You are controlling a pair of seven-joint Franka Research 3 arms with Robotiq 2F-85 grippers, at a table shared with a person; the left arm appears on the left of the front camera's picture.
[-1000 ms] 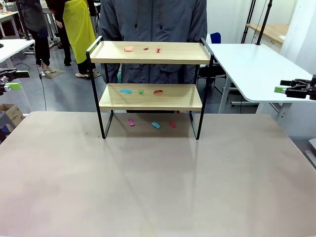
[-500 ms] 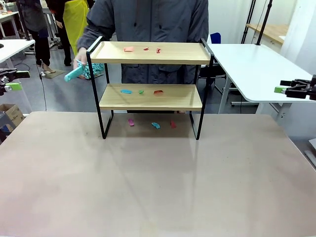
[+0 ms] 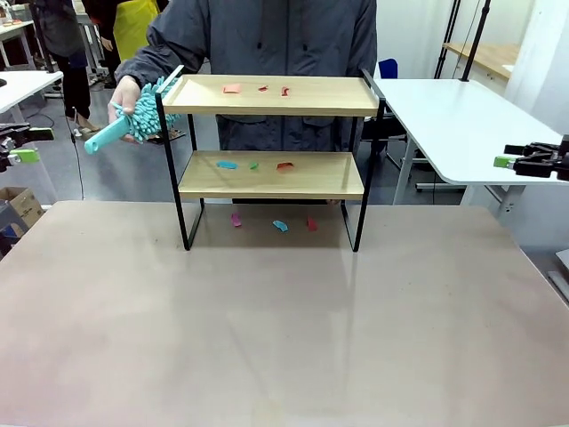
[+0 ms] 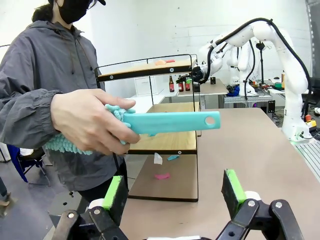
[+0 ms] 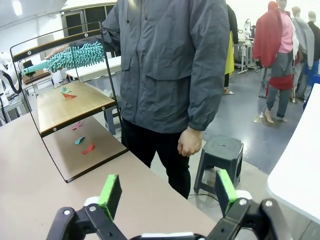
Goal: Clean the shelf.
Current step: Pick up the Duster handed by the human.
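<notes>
Shelf (image 3: 271, 107) on tabletop (image 3: 284, 329), scraps (image 3: 231, 88) on both boards. Hand (image 3: 124, 93) holds duster (image 3: 135, 120) beside top rail. I see left end effector (image 4: 174, 192) and right end effector (image 5: 167, 192) apart, empty.

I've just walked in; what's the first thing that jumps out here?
A small two-tier shelf stands near the far edge of the table, with coloured scraps on both boards and on the table beneath it. Beside its left end, a person's hand holds a fluffy teal duster.
</notes>
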